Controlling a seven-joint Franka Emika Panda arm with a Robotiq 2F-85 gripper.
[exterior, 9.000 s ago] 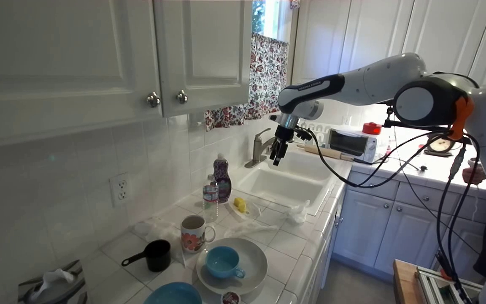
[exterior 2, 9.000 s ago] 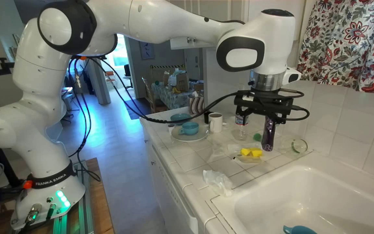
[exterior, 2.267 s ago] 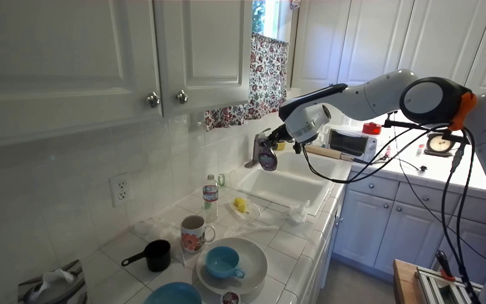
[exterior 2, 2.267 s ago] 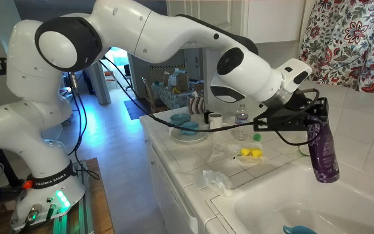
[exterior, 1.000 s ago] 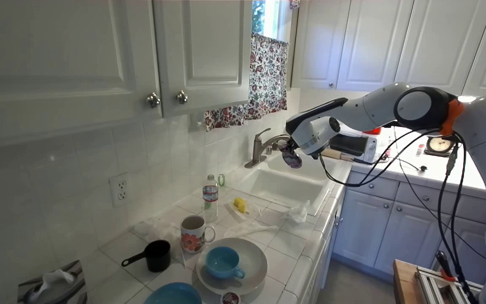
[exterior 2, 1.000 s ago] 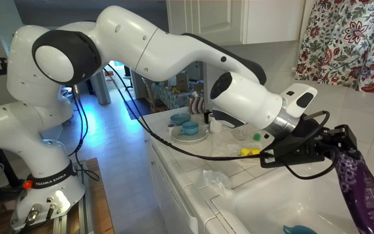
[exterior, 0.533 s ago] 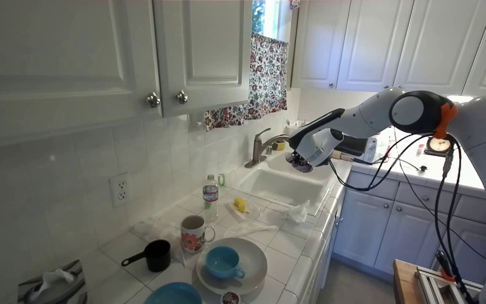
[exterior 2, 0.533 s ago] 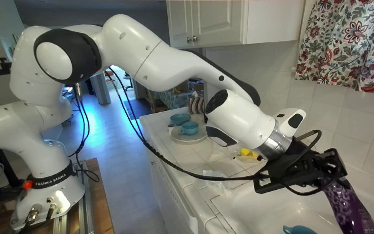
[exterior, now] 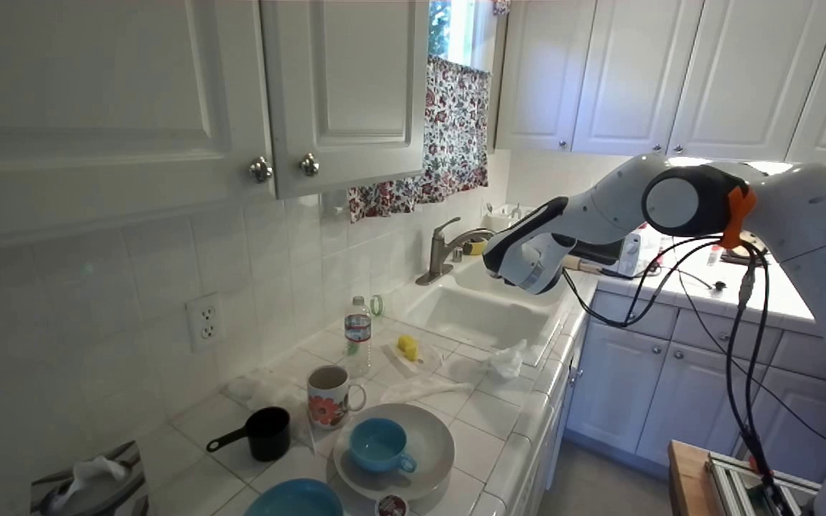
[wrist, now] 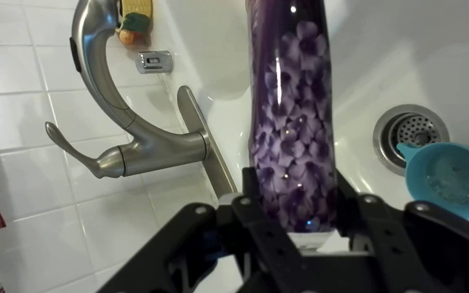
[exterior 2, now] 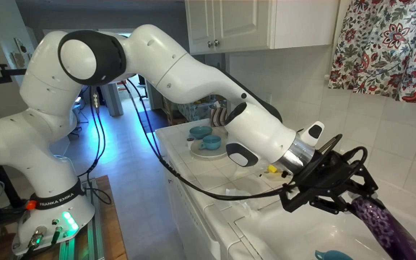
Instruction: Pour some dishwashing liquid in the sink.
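The dishwashing liquid (exterior 2: 386, 225), a purple flower-patterned bottle, hangs tilted over the white sink (exterior 2: 291, 234). My gripper (exterior 2: 362, 202) is shut on its narrower end, and the wide base slants down out of the picture at the lower right. In the wrist view the bottle (wrist: 293, 122) runs up from between the fingers of my gripper (wrist: 293, 183) and leaves at the top edge. A pale end shows between the fingers; the cap cannot be made out. In an exterior view with the sink (exterior: 485, 315), the arm's hand hides both bottle and fingers.
The faucet (wrist: 161, 152) stands left of the bottle in the wrist view. A blue cup (wrist: 448, 177) sits beside the drain (wrist: 409, 132). On the counter are a water bottle (exterior: 357, 333), yellow sponge (exterior: 407, 347), flowered mug (exterior: 328, 398) and grey plate (exterior: 434, 444).
Nine seconds ago the bottle stood on the counter; it was then carried over the sink. Within the last second the wrist has turned and lowered, tilting the bottle further from upright.
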